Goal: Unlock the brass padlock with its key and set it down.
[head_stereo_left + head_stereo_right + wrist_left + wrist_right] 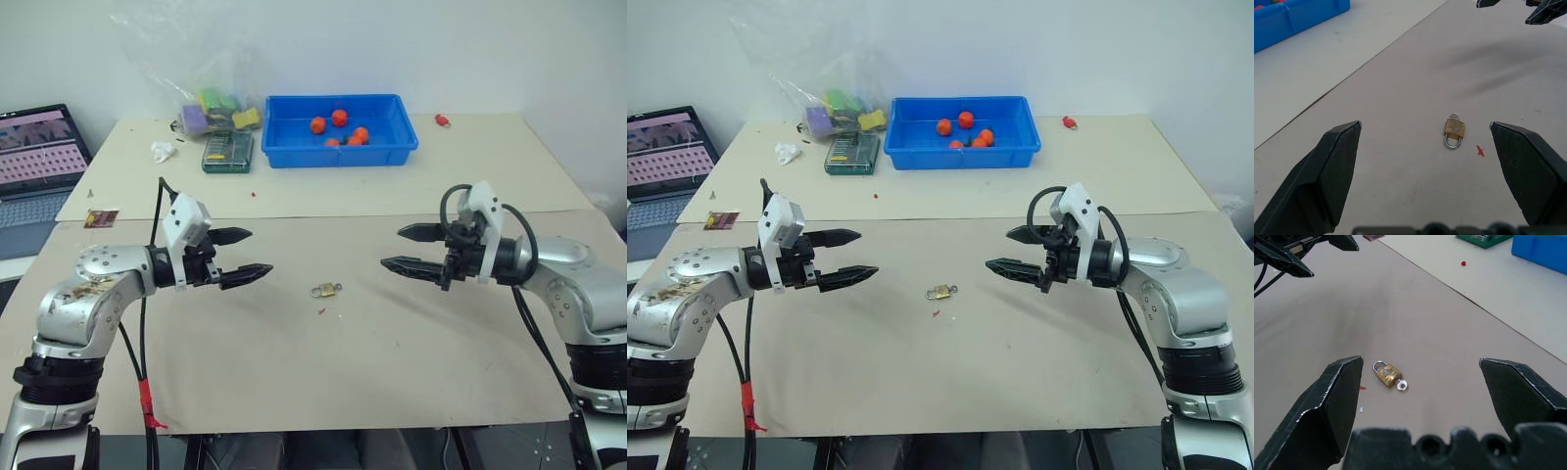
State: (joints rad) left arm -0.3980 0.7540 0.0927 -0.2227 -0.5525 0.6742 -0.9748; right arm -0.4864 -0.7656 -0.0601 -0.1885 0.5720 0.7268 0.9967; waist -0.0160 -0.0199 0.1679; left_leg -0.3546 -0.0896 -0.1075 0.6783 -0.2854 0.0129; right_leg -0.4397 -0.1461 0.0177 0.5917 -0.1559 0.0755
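Note:
The brass padlock [326,290] lies flat on the tan table, midway between my two arms. In the right wrist view, the key [1401,385] shows as a small silvery head sticking out of the bottom of the padlock [1388,374], and the shackle looks seated in the body. My left gripper [261,251] hovers above the table to the padlock's left, open and empty. Facing it from the other side, my right gripper [390,247] is likewise open with nothing in it. Both point inward toward the padlock.
A blue bin [338,157] holding orange-red balls [338,117] stands at the back. Left of it are a green box [227,150] and a plastic bag [211,108]. A laptop [34,147] sits far left. A tiny red scrap [321,311] lies by the padlock.

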